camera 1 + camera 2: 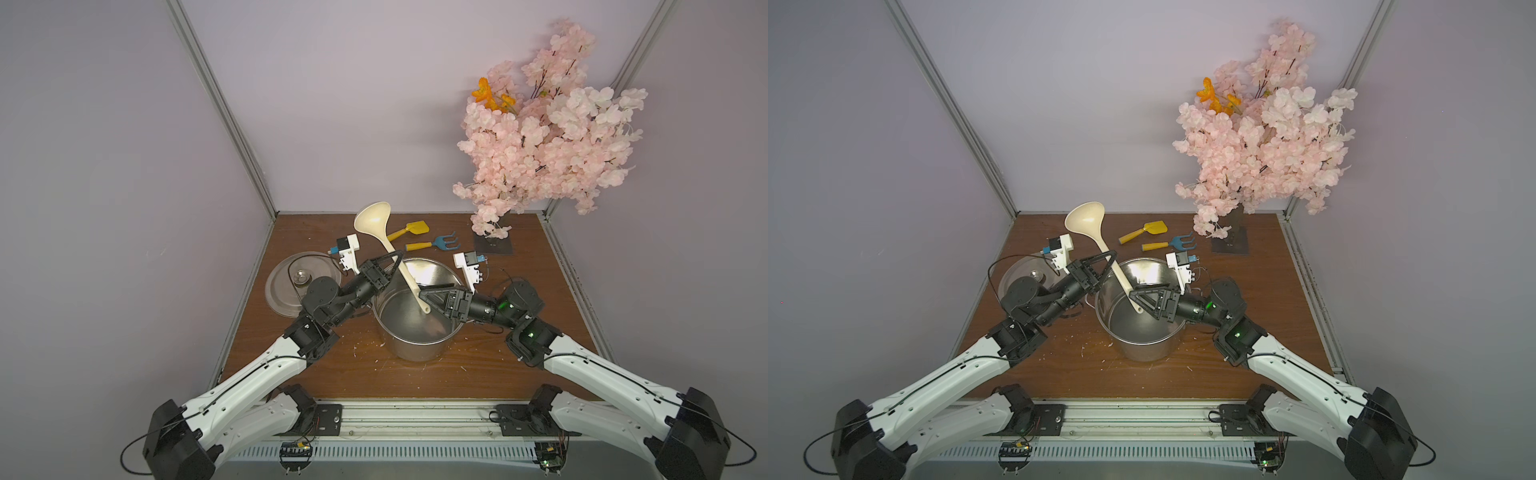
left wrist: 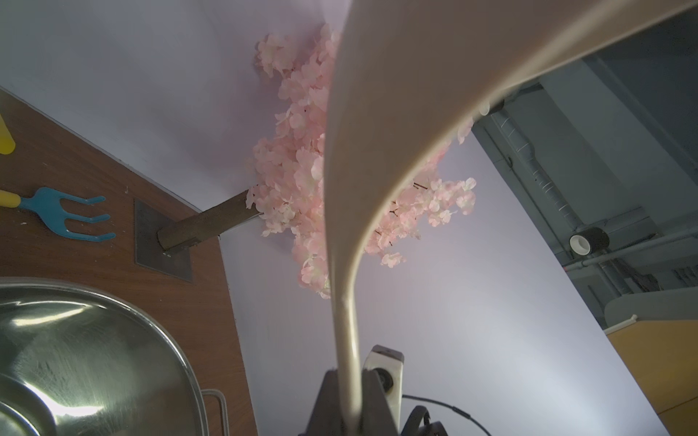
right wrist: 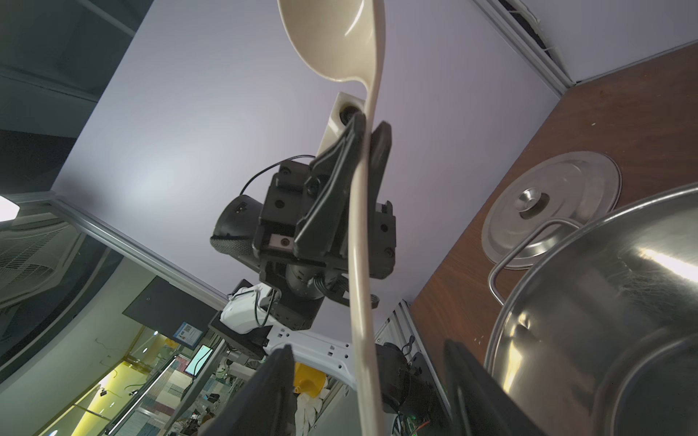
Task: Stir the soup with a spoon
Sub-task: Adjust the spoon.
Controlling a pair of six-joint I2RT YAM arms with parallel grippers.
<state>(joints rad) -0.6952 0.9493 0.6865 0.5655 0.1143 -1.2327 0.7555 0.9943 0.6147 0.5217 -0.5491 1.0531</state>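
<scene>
Cream plastic long-handled ladle (image 1: pixel 372 221) stands bowl-up, handle tip pointing down into shiny stainless-steel stockpot (image 1: pixel 419 349). Only left pincer (image 3: pixel 368 130) pinches its neck; right pincer (image 3: pixel 368 344) is spread around the handle. Likely trouble: ladle pivots, slips, stirs wrong-end.

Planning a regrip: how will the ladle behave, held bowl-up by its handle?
Likely stiff: the ladle runs straight past the left gripper. Probably top-heavy, with the bowl above the grip, so it may pivot. Its glossy plastic looks slippery.

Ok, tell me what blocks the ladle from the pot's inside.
Nothing visible does. The pot is open, its lid lying beside it; the left pincer holds the ladle, handle end down, over the opening.
</scene>
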